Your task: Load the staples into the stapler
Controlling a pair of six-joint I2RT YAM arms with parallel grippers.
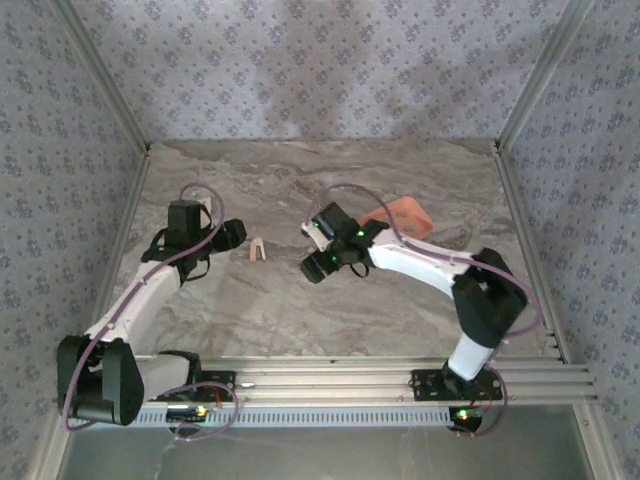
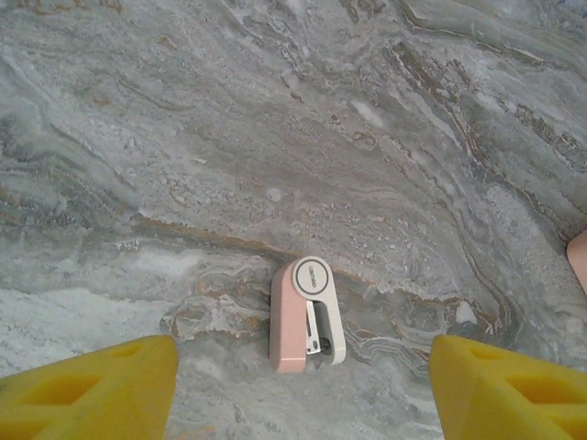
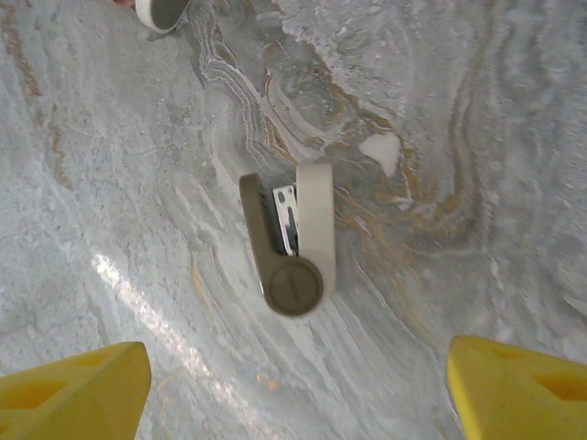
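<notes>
Fingers of the left gripper (image 2: 303, 408) stand wide apart with nothing between them. A pink stapler (image 2: 307, 313) lies flat on the marble table (image 2: 183, 137) just ahead of the gap, touching neither pad. The right gripper (image 3: 298, 394) is likewise spread and empty, with an olive-and-beige stapler (image 3: 292, 240) lying ahead of its gap (bright metal shows between that stapler's arms). From above, the pink stapler lies well left of the salmon tray (image 1: 402, 214), the right gripper sits between the two, and the left gripper is farther left again. Whether staples lie in the tray I cannot tell.
</notes>
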